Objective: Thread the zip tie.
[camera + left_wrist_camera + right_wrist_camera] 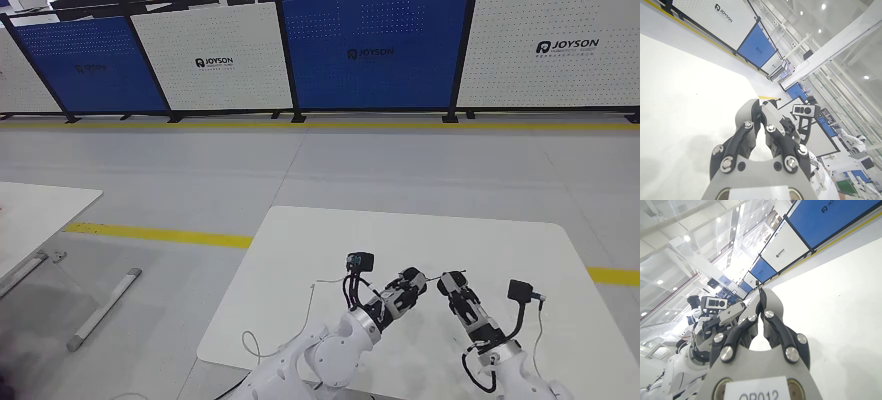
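The zip tie [759, 290] is a thin black strap; its small square head [757, 282] sticks out past the fingertips of my right gripper [761, 294], which is shut on the strap. From above, the tie [431, 279] shows as a short dark line between the two grippers over the white table [330, 250]. My left gripper [759, 108] is shut, fingertips pressed together, just left of the right gripper [447, 282]. Whether it pinches the strap I cannot tell. The tie's tip [779, 98] pokes out beyond the right gripper [770, 106].
A thin white cord [313, 298] lies near the table's left edge. A second white table [40, 215] stands off to the left across the grey floor. Blue and white panel walls [370, 55] close the far side.
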Tool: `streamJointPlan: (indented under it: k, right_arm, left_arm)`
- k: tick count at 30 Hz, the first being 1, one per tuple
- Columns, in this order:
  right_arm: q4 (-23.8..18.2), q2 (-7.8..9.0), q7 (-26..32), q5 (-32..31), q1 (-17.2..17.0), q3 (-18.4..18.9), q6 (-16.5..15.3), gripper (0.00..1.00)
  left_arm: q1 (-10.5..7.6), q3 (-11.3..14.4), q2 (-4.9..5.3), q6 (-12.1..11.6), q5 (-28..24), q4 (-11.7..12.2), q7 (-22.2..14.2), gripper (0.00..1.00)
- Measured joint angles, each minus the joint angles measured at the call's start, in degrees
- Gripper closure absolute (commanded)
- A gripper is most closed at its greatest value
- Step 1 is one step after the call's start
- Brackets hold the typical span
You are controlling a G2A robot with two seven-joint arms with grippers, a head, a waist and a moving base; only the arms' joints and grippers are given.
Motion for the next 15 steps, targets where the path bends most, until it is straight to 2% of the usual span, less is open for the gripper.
streamJointPlan:
  k: [3, 8, 11, 15]
  right_arm:
    - [-0.07, 0.05, 0.95, -0.59, 0.26, 0.16, -0.37, 0.0]
    - [0.49, 0.23, 0.19, -1.28, -0.46, 1.6, -1.8, 0.0]
    - [0.68, 0.26, -0.57, -1.43, -0.69, 1.95, -2.2, 0.0]
    - [0.72, 0.26, -0.64, -1.37, -0.66, 1.94, -2.19, 0.0]
  left_arm:
    - [0.49, -0.65, -0.2, 0.75, -2.76, -0.73, 0.08, 1.0]
    - [1.59, -3.78, -0.65, 2.63, -12.51, -3.69, 2.34, 1.0]
    - [2.19, -5.08, -0.76, 2.58, -14.93, -4.63, 3.79, 1.0]
    - [2.63, -5.26, -0.81, 2.23, -16.08, -5.29, 2.87, 1.0]
